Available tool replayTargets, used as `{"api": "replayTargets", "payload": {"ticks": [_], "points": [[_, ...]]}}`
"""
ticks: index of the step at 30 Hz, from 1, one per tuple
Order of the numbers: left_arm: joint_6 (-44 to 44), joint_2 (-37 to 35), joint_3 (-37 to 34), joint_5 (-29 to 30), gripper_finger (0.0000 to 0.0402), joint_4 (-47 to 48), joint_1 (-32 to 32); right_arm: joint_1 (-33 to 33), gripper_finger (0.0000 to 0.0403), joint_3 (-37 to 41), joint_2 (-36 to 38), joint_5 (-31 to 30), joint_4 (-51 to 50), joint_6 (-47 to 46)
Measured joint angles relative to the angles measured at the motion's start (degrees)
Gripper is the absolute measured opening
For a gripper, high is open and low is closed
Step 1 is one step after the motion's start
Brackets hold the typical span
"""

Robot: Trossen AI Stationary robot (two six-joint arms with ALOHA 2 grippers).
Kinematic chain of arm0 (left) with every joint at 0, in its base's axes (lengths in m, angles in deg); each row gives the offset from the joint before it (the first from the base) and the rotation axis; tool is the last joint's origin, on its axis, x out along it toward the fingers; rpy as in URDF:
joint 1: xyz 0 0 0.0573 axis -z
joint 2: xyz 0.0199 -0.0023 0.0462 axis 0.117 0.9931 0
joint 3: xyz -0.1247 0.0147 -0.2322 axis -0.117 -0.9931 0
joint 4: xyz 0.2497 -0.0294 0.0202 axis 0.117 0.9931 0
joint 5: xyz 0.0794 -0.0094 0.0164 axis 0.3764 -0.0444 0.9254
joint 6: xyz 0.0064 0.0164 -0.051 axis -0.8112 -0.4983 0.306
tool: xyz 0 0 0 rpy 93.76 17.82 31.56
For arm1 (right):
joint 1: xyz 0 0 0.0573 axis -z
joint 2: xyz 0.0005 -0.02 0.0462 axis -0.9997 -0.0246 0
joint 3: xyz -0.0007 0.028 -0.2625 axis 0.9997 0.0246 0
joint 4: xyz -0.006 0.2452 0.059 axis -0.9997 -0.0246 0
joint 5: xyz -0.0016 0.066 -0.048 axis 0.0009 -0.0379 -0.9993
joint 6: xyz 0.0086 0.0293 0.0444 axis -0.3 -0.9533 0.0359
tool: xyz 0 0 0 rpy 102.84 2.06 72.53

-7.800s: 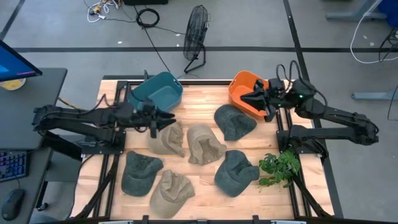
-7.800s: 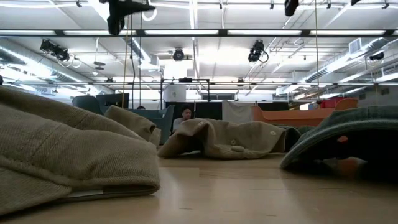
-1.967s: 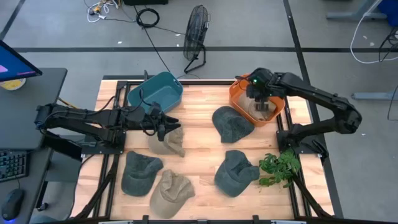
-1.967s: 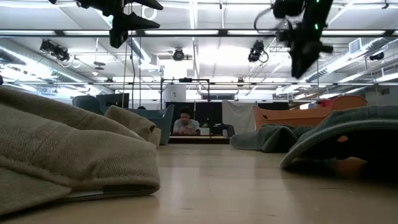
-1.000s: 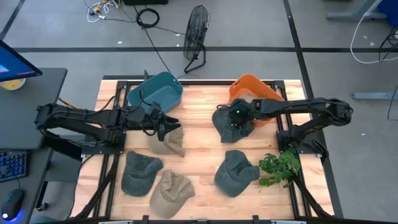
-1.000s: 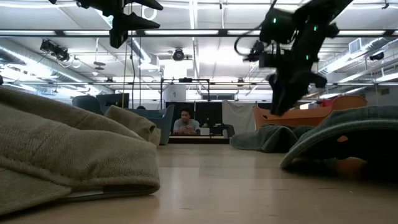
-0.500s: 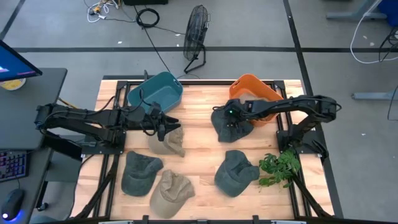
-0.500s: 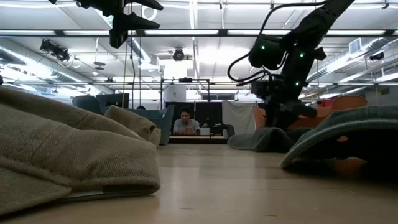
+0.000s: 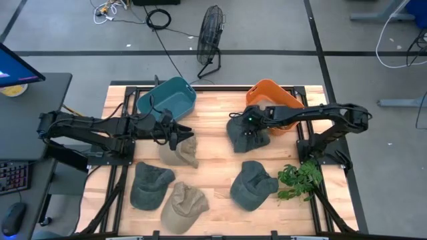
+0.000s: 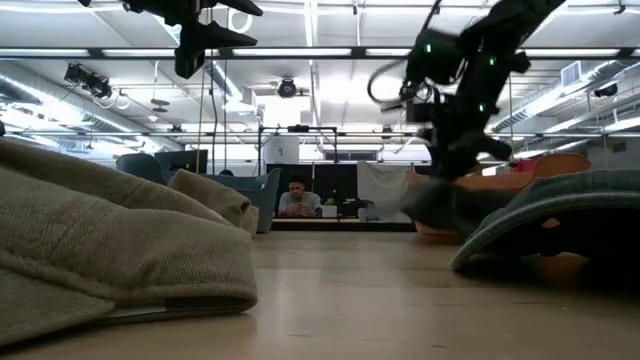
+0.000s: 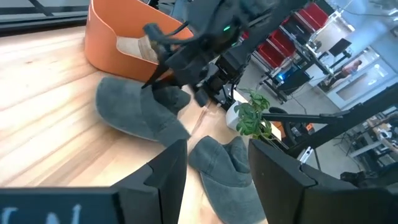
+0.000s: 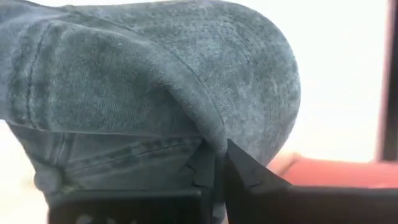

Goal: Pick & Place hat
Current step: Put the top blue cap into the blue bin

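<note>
The right tool (image 9: pixel 247 128) is clamped on a fold of the dark grey hat (image 9: pixel 245 137) that lies just beside the orange bin (image 9: pixel 283 100) on the worktop (image 9: pixel 213 150). Half a second ago the low view showed this hat resting flat; it now hangs clear of the surface beneath the tool, so the grasp has taken and the lift has begun. The right wrist view confirms fabric pinched between the fingers (image 12: pixel 205 168). A tan hat (image 11: pixel 134 46) already sits inside the orange bin, so this appears to be the next item bound for the same place. The left tool (image 9: pixel 179 135) hovers over the tan hat (image 9: pixel 179 152) near the teal bin (image 9: pixel 167 100), its fingers spread apart and holding nothing. Risk noted: the pinch is on loose cloth and could slip in transit.
</note>
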Motion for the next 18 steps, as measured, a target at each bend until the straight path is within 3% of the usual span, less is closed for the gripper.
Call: {"api": "replayTargets", "payload": {"ticks": [5, 12, 18], "points": [[0.8, 0.0, 0.0, 2.1, 0.0177, 0.0, 0.0, -3.1, 0.0007, -5.8, 3.0, -0.1, -2.6, 4.0], [10.3, 0.0, 0.0, 3.0, 0.0177, 0.0, -1.7, -9.8, 0.0002, -13.8, 4.5, -0.1, -2.0, 17.2], [11.8, 0.0, 0.0, 2.7, 0.0177, 0.0, -3.9, -14.6, 0.0001, -16.7, 4.5, -0.2, 4.7, 21.4]]}}
